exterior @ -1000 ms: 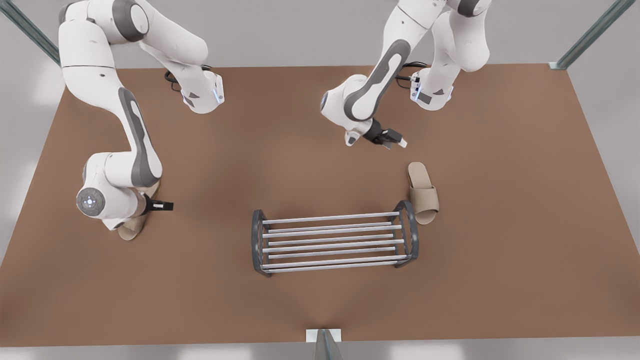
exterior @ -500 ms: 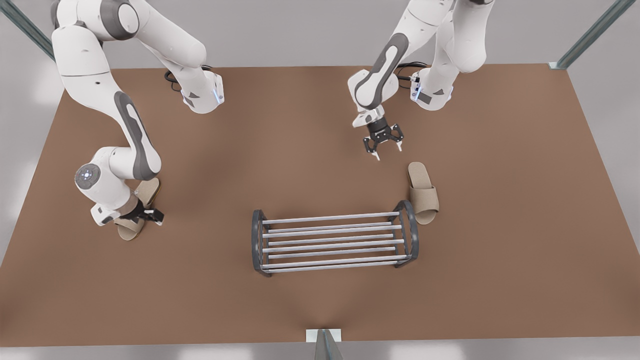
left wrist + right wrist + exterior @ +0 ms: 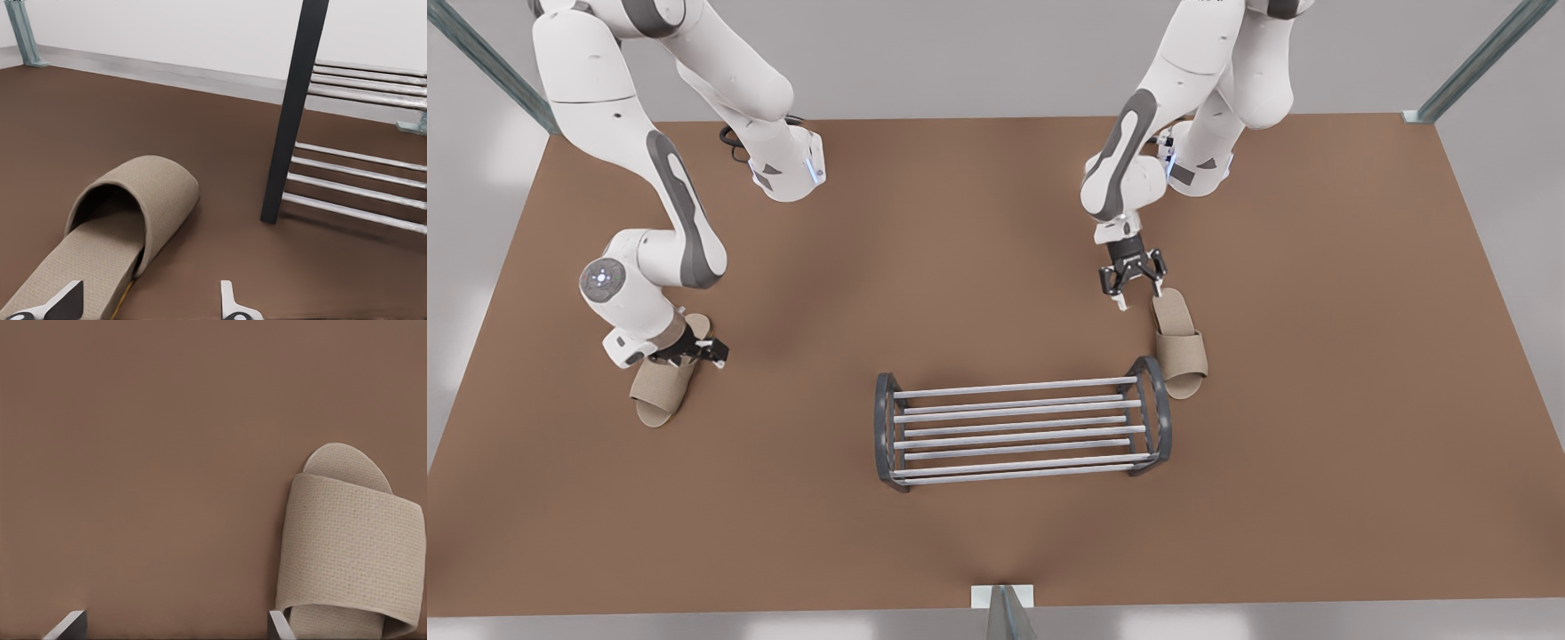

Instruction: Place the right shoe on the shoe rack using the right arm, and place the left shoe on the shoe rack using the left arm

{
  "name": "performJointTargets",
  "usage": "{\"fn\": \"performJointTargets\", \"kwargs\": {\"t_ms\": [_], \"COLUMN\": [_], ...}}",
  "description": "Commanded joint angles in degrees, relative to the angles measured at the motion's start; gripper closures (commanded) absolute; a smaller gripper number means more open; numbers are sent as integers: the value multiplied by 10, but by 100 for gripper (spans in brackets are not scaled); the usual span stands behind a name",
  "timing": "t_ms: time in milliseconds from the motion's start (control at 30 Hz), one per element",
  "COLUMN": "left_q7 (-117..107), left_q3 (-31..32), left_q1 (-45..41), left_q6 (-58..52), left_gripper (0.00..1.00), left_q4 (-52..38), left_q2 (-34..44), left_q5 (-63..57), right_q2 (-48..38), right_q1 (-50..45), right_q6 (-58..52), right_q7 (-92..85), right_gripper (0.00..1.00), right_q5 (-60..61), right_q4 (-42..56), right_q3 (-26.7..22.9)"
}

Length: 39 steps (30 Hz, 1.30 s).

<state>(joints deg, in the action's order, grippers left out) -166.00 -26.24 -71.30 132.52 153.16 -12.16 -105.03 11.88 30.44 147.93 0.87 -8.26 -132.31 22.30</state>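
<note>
The shoe rack (image 3: 1014,388) stands in the middle of the brown table, and its bars (image 3: 360,193) are bare. One tan slipper, the left shoe (image 3: 1181,347), lies flat beside the rack's end frame (image 3: 293,120) on the front view's right. My left gripper (image 3: 1138,292) hangs open, low over its heel. The slipper's sole (image 3: 100,267) runs out from under one fingertip (image 3: 230,300). The other slipper, the right shoe (image 3: 660,389), lies at the front view's left. My right gripper (image 3: 696,351) is open beside it. That slipper (image 3: 347,547) sits just outside one fingertip (image 3: 277,623).
Both arm bases (image 3: 787,169) stand at the table's far edge. Metal posts (image 3: 1005,609) rise at the near edge and at the far corners. Brown table (image 3: 1316,462) stretches wide on either side of the rack.
The left gripper has moved closer to the heel of its slipper. The right gripper has turned downward beside its slipper and shifted toward the heel.
</note>
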Motion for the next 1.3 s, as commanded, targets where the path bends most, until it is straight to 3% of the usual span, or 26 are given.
{"fn": "performJointTargets", "kwargs": {"t_ms": [0,200,300,533,733,833,867,1267], "left_q7": [-339,-341,-365,-368,-374,-375,-375,-398], "left_q3": [-7,-55,-76,-84,-80,-79,-79,-74], "left_q1": [0,1,2,33,33,32,32,35], "left_q6": [29,37,44,57,57,57,57,57], "left_gripper": [1,1,1,0,0,0,0,0], "left_q4": [4,20,22,18,3,-8,-10,-44], "left_q2": [-2,-2,-16,-41,-62,-73,-73,-116], "left_q5": [-69,-130,-165,-195,-196,-196,-196,-197], "right_q2": [0,52,35,17,106,94,70,65], "right_q1": [-1,2,1,13,102,98,108,153], "right_q6": [-1,2,-57,-76,-142,-214,-213,-172], "right_q7": [45,115,137,122,-83,-49,-47,-54], "right_gripper": [0,0,0,0,0,0,0,0], "right_q5": [2,1,1,0,-3,2,4,4], "right_q4": [6,35,24,18,211,184,158,100], "right_q3": [0,-1,1,1,-3,4,23,23]}}
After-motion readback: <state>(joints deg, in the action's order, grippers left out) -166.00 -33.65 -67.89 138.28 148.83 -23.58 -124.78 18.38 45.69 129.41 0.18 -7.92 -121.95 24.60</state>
